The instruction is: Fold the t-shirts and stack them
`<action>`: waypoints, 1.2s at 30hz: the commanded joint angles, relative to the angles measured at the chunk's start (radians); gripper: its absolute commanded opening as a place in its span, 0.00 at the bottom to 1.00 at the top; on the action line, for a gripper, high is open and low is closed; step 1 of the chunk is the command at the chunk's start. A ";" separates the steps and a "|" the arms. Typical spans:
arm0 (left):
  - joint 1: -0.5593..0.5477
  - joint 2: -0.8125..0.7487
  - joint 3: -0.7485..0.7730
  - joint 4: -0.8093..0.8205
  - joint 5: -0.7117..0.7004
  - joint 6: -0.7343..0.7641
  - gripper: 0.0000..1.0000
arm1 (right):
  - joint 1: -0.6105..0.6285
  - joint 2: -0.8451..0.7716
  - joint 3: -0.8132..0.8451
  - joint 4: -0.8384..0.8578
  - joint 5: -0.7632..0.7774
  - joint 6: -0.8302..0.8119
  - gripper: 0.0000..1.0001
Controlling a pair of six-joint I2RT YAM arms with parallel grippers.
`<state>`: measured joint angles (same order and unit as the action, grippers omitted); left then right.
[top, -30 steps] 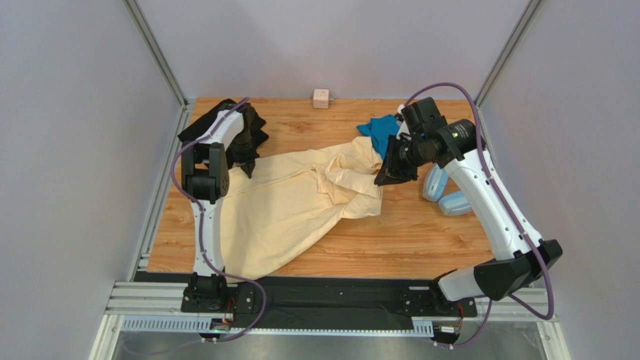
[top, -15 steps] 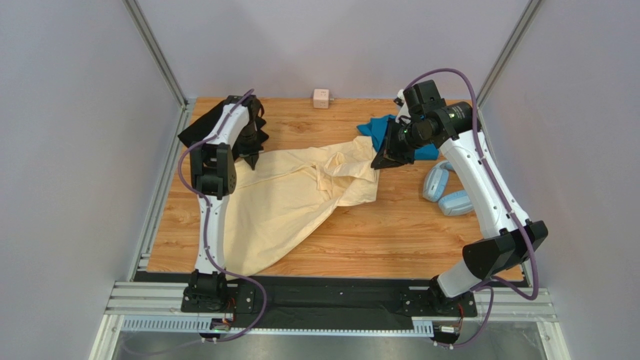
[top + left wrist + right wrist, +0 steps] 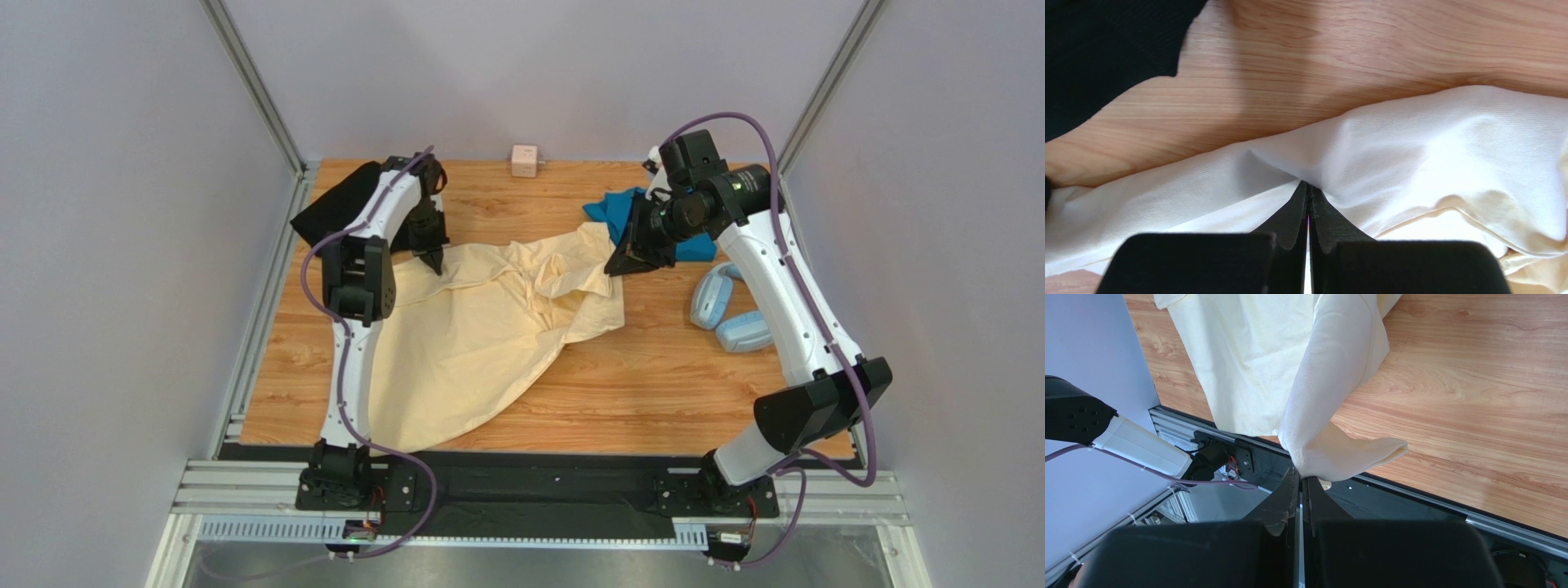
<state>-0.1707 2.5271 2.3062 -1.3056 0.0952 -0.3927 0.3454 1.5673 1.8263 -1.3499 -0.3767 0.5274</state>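
Here, the left fingers (image 3: 1301, 205) are pressed fully together, pinching a fold at the far edge of the large pale cream-yellow cloth t-shirt (image 3: 466, 343). The cloth tents up into them near the black cloth t-shirt (image 3: 334, 203), which lies in the far left corner of the wooden table (image 3: 662, 380). The right fingers (image 3: 1289, 493) are likewise closed tight on another part of the same cream shirt. That part hangs from them in a long drape, lifted off the table near the teal blue cloth t-shirt (image 3: 617, 208). The rest of the cream shirt lies wrinkled across the table's middle, reaching the near edge. A pair of light-blue headphones (image 3: 731, 316) rests at the right, and a small pink cube (image 3: 525, 161) sits at the far edge.
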 commanded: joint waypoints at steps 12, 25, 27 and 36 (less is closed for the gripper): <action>-0.006 -0.661 -0.532 0.160 0.047 -0.008 0.19 | -0.040 -0.079 -0.128 0.098 0.061 -0.001 0.00; -0.047 -1.188 -1.358 0.146 0.107 -0.178 0.24 | -0.048 -0.079 -0.277 0.284 0.001 0.020 0.00; -0.049 -1.229 -1.403 0.140 0.110 -0.208 0.26 | -0.052 -0.053 -0.260 0.339 0.004 0.039 0.00; -0.047 -1.271 -1.538 0.077 0.101 -0.244 0.27 | -0.066 0.057 -0.134 0.374 -0.064 0.054 0.00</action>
<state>-0.2192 1.2800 0.8433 -1.2011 0.1940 -0.5953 0.2871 1.6188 1.6333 -1.0355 -0.3958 0.5648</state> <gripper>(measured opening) 0.269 0.008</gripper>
